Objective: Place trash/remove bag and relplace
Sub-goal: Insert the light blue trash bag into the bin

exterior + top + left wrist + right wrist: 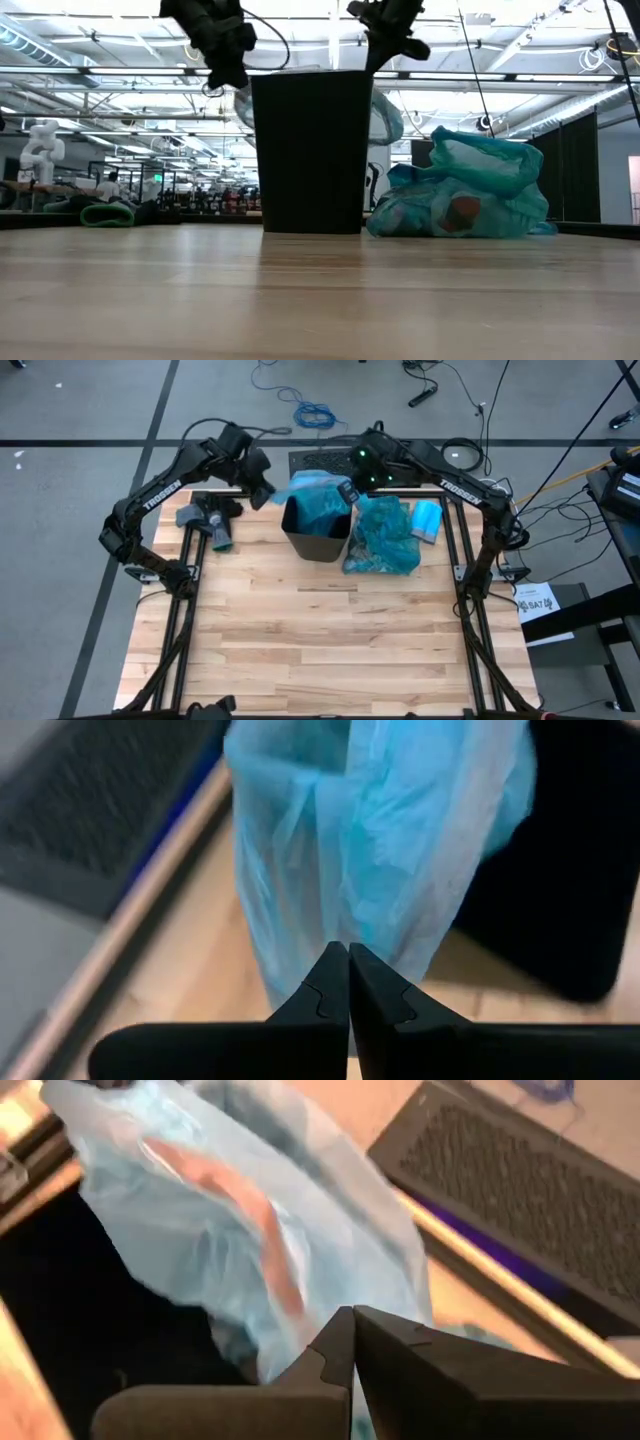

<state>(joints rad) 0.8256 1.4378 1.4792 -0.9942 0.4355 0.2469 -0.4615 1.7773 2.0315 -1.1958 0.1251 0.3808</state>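
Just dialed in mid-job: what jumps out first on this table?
The black bin at the table's far middle, with both grippers, left and right, pinching a pale blue bag stretched over its mouth. Right beside it lies a full dark teal bag, slumped on the wood.

Even, bright light falls on the pale wooden plank table point(330, 640) with weak shadows. In the low view ceiling lamps glare and the black square bin point(312, 150) is a silhouette. Both wrist views are blurred.
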